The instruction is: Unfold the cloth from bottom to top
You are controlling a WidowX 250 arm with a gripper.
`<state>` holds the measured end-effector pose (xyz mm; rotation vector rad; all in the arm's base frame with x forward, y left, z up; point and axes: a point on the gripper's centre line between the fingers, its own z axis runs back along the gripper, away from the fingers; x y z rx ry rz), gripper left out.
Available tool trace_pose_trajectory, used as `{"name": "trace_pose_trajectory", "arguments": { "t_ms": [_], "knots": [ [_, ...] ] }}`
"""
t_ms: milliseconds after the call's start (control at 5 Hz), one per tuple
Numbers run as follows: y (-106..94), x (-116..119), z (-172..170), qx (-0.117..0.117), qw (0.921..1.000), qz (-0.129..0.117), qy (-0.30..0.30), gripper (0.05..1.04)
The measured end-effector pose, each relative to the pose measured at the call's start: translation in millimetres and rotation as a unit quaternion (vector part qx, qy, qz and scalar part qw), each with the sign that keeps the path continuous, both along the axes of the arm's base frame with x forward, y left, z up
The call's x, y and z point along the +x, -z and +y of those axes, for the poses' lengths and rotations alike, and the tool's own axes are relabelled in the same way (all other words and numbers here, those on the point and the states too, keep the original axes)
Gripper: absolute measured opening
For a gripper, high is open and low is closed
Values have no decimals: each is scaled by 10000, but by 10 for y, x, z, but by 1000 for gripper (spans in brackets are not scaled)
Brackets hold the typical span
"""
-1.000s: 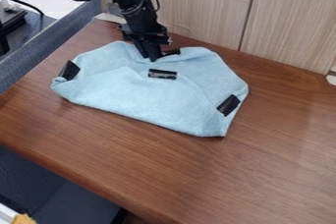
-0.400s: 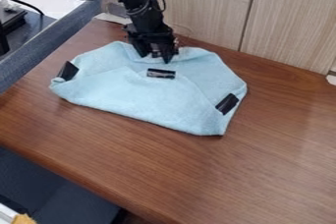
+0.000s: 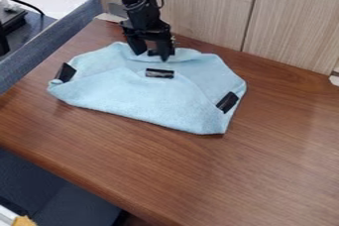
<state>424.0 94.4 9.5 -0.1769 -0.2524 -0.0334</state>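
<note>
My hand [image 3: 151,53] is spread at the cloth [image 3: 132,93] — pinching too deep (both layers) could drag everything.

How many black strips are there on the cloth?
3 in sight on the cloth: one at its left corner, one near its upper middle, just below the gripper, and one near its right edge. Folds may hide more.

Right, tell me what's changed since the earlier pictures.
The pincer has risen slightly in the view, its fingers now plainly apart. The blue cloth has shifted slightly toward the view's upper left, black strips included. Whether anything was gripped or released, I can't tell. The cloth's folded shape stayed much the same; the table hasn't moved.
</note>
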Motion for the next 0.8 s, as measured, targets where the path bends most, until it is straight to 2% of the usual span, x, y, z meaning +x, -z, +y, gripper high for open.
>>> {"name": "trace_pose_trajectory", "arguments": {
  "t_ms": [200, 400, 600, 800],
  "knots": [
    [-421, 2, 74, 87, 9990, -415, -144, 1001],
    [-731, -100, 160, 29, 9981, -575, -211, 1001],
    [-896, -226, 172, 80, 9970, -738, -231, 1001],
    [-924, -228, 179, 102, 9967, -777, -219, 1001]
  ]
}}
